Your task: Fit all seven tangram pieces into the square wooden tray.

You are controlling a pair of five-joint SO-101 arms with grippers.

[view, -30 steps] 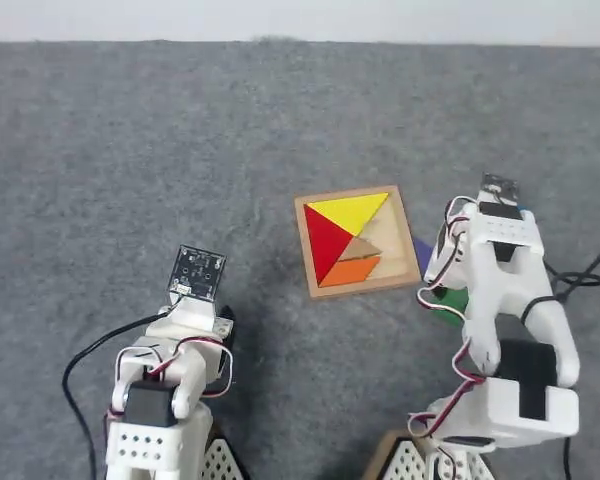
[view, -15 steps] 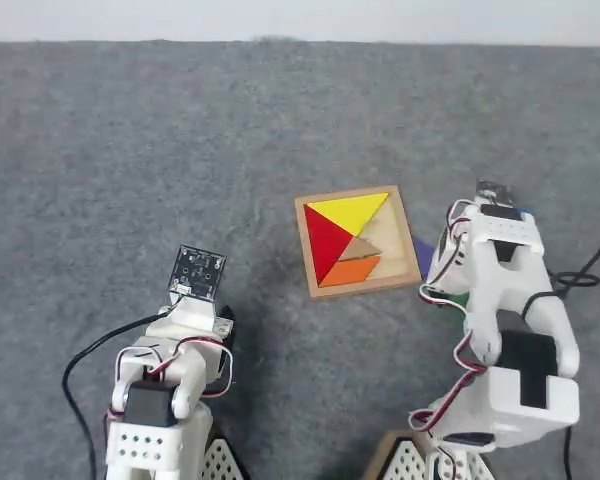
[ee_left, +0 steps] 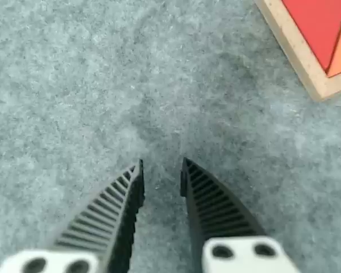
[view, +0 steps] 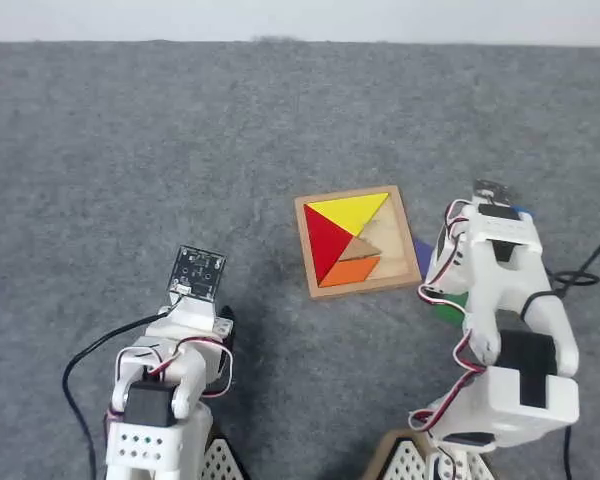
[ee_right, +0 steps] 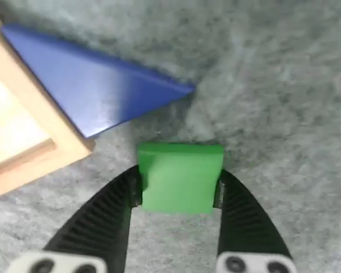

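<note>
The square wooden tray (view: 412, 243) lies at mid-table and holds a yellow triangle (view: 348, 212), a red triangle (view: 324, 245), an orange piece (view: 350, 270) and a small tan piece (view: 360, 248). Its right part is bare wood. Just outside the tray's right edge lie a blue triangle (ee_right: 96, 96) and a green square (ee_right: 179, 176). My right gripper (ee_right: 178, 183) is shut on the green square, one finger against each side. My left gripper (ee_left: 162, 170) hovers over bare carpet near the tray's corner (ee_left: 307, 68), slightly open with nothing in it.
Grey carpet covers the table. The right arm (view: 495, 260) stands over the blue and green pieces in the high view, where a green corner (view: 446, 310) peeks out. The left arm (view: 175, 360) sits at the front left.
The right arm has shifted slightly over the green square, so less of it shows in the high view. The left arm has kept still.
</note>
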